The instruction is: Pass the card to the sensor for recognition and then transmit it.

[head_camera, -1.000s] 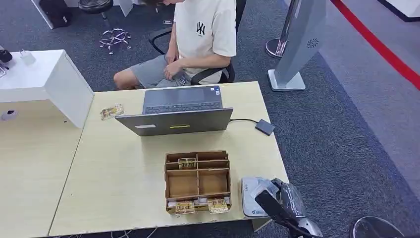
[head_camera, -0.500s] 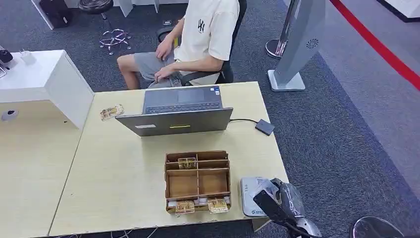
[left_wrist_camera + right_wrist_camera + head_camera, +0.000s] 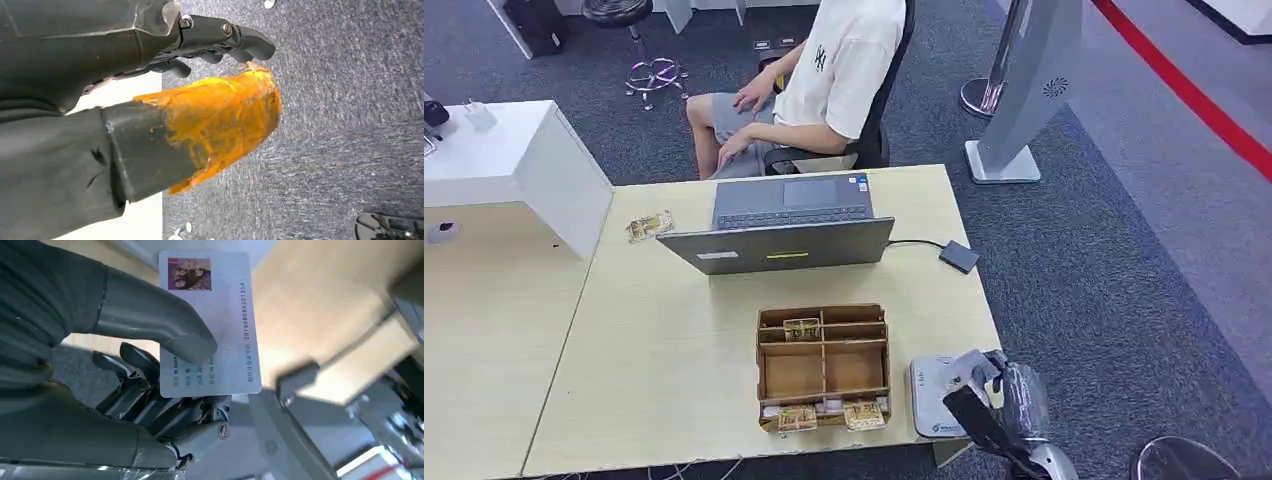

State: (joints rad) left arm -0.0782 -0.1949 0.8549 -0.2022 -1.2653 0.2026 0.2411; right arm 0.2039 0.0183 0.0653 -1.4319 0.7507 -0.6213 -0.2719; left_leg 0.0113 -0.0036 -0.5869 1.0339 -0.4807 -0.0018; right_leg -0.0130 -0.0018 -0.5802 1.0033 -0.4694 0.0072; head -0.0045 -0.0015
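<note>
My right hand (image 3: 1002, 412) hangs at the table's near right corner, just above the white flat sensor (image 3: 927, 396). It pinches a pale ID card (image 3: 969, 368) between thumb and fingers. In the right wrist view the card (image 3: 220, 315) shows a small photo and printed lines, with the thumb (image 3: 150, 315) pressed on its face and the dark fingers behind it. My left hand (image 3: 125, 115) hangs over grey carpet; its orange-taped thumb (image 3: 225, 120) stands apart from the fingers (image 3: 225, 37), with nothing between them.
A cardboard divider box (image 3: 824, 365) with cards in its slots stands left of the sensor. Behind it is an open laptop (image 3: 784, 225), a cable and a dark adapter (image 3: 960, 256). A person (image 3: 839, 70) sits on a chair beyond the table. Loose cards (image 3: 649, 225) lie at far left.
My right hand has shifted slightly to the right with the card, which now stands higher over the sensor. The seated person has swivelled away from the laptop.
</note>
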